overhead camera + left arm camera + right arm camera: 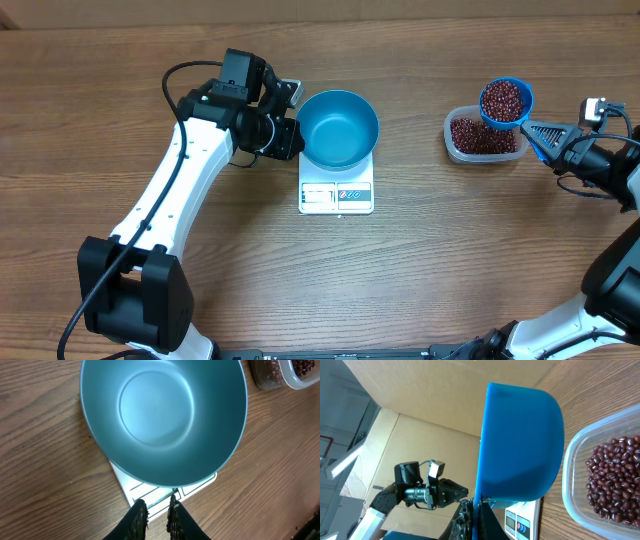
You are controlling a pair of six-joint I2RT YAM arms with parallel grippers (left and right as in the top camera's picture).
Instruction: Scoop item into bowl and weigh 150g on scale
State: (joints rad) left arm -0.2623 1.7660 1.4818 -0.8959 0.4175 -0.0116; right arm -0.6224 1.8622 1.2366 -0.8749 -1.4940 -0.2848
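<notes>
One loaded scoop (520, 440) hangs right of the empty bowl (340, 128), your right gripper (553, 140) clamped on it; left gripper (156, 506) nearly closed, empty. Next, reach left gripper down to the scale's buttons.

Bright, even light from above fills the overhead view, and the arms cast only soft, short shadows on the bench (450, 270). The bowl (165, 420) carries a pale sheen inside. Close to the lens, the left claw (156, 512) is dark and blurred. The scoop (520, 445) looks shaded along its lower side.
</notes>
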